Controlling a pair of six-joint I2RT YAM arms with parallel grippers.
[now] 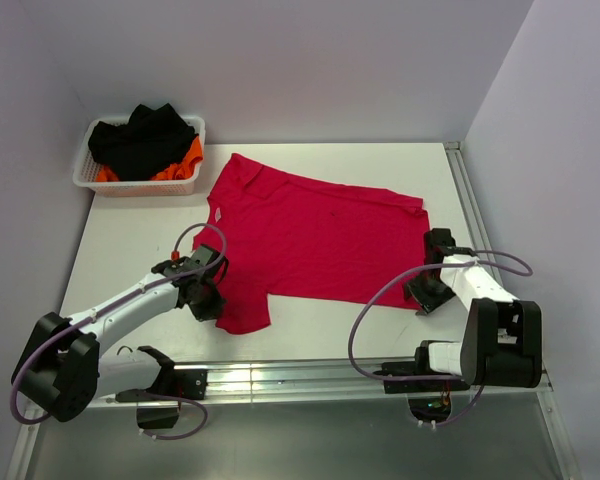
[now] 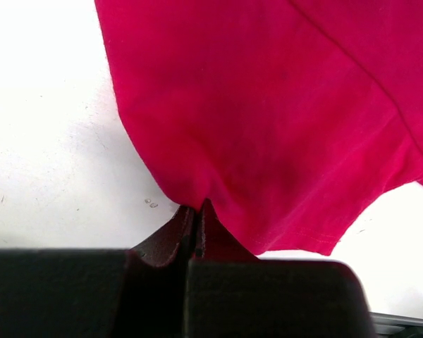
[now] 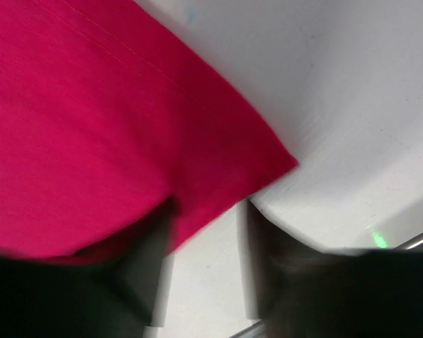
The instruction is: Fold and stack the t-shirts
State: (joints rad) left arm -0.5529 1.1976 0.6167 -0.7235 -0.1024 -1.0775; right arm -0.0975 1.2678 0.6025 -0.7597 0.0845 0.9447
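While the red t-shirt (image 1: 310,240) lies unfolded on the worktop (image 1: 130,240), left claw (image 2: 197,217) clamps its edge; right claw (image 3: 208,211), apart, straddles a corner; nothing stacked yet.

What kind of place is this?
Likely a robotics lab test cell: a white table boxed by bare walls, left arm and right arm bolted at its edge, a red t-shirt, a mesh basket of clothes.

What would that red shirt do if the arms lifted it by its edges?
Probably sag and drape: the red shirt lies flat with soft wrinkles. It likely bunches where pinched, as it puckers at the shut left gripper. It looks thin, so probably light.
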